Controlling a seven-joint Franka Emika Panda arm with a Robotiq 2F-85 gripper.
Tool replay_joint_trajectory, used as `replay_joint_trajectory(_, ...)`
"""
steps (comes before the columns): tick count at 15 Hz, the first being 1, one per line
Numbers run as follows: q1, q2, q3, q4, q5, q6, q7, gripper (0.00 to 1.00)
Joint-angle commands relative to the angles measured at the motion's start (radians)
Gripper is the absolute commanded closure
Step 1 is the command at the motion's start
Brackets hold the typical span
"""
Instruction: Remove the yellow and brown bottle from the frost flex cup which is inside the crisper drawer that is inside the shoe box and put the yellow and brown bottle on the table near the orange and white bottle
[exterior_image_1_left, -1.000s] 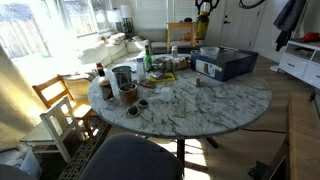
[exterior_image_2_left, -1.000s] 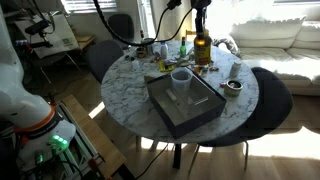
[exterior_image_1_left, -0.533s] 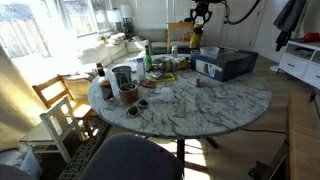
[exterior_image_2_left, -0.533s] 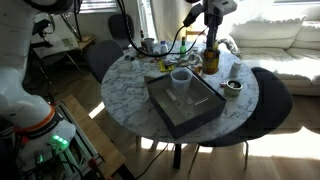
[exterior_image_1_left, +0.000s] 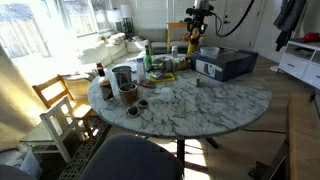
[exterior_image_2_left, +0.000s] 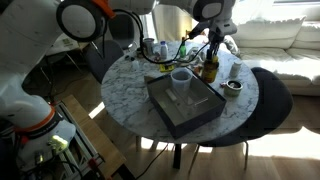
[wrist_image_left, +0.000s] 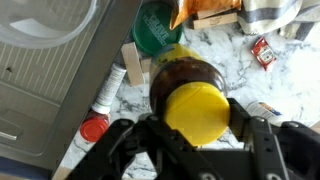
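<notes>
T+0 | CHANGE: small yellow and brown bottle (wrist_image_left: 190, 95) sits lower than a second ago, clear of the low navy-blue shoe box (exterior_image_1_left: 228, 68) | POSITION: at or just above the round marble table (exterior_image_1_left: 200, 100) | GRIPPER (wrist_image_left: 193, 125): clenched on bottle | ASSESSMENT: I judge extraction complete, release pending.

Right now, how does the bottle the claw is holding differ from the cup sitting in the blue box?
The yellow and brown bottle is dark with a yellow cap; the cup is pale. The bottle is outside the shoe box, over the table; the cup stands inside the box. The gripper clasps the bottle, while nothing touches the cup. Both are upright.
</notes>
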Motion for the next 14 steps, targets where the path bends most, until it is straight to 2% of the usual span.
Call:
replay_joint_trajectory(1, -0.034, 0.133, 0.014, 0.203, 0.031, -0.037, 0.085, 0.63)
replay_joint_trajectory(4, -0.043, 0.176, 0.018, 0.25, 0.04, -0.043, 0.132, 0.63)
replay_joint_trajectory(5, -0.054, 0.173, 0.051, 0.236, 0.008, -0.026, 0.152, 0.63)
replay_joint_trajectory(7, -0.061, 0.188, 0.058, 0.259, -0.001, -0.038, 0.18, 0.63)
replay_joint_trajectory(8, -0.066, 0.195, 0.065, 0.269, -0.001, -0.037, 0.188, 0.5)
replay_joint_trajectory(9, -0.067, 0.196, 0.068, 0.278, -0.005, -0.045, 0.194, 0.13)
replay_joint_trajectory(10, -0.069, 0.193, 0.074, 0.284, -0.007, -0.06, 0.196, 0.13)
replay_joint_trajectory(11, -0.071, 0.18, 0.084, 0.289, -0.009, -0.094, 0.181, 0.08)
replay_joint_trajectory(12, -0.053, 0.143, 0.061, 0.256, 0.011, -0.121, 0.16, 0.02)
replay_joint_trajectory(14, -0.049, 0.102, 0.071, 0.255, 0.011, -0.193, 0.122, 0.0)
